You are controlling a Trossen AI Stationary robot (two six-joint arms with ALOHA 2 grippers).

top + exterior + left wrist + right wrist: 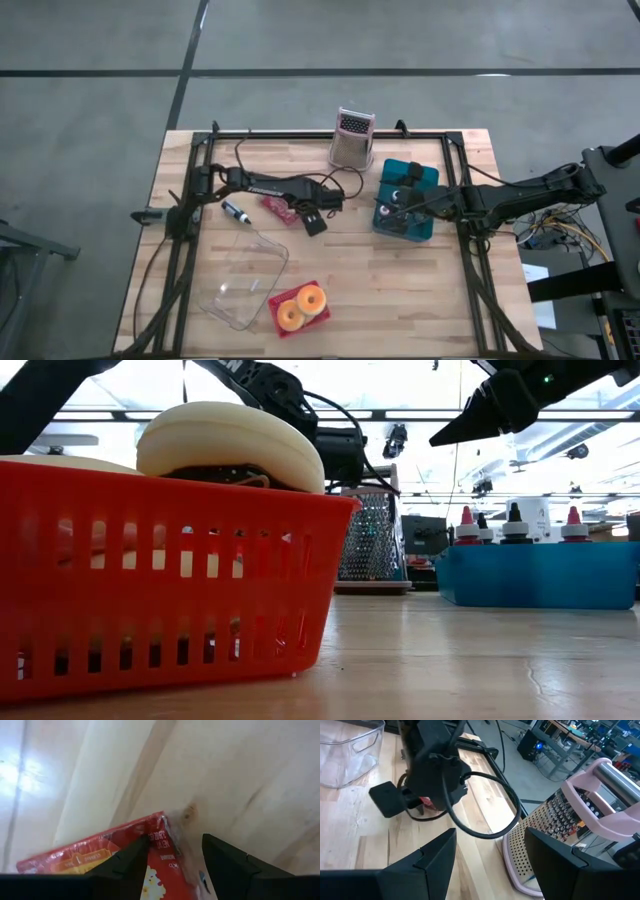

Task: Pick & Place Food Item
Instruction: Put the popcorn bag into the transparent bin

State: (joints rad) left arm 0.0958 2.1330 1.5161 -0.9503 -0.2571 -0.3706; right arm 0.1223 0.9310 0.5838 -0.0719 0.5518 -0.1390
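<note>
The flat red foil snack packet [279,207] lies on the pale wooden plank table [400,290], between the black marker [236,213] and the metal box grater with its pink handle [351,138]. The left claw [305,207] is down over the packet's end, and in the left wrist view its left dark finger is over the packet's face and the right one just past its right edge, with the jaw still part open. The packet looks light, thin and crinkly, probably slick. It would likely flex if taken by a corner, so a hold across its narrow width near the end seems safest. The right claw [398,207] hangs spread over the blue plastic bin [421,228]. The table is smooth and level. Beyond it lies a bright workshop with benches.
</note>
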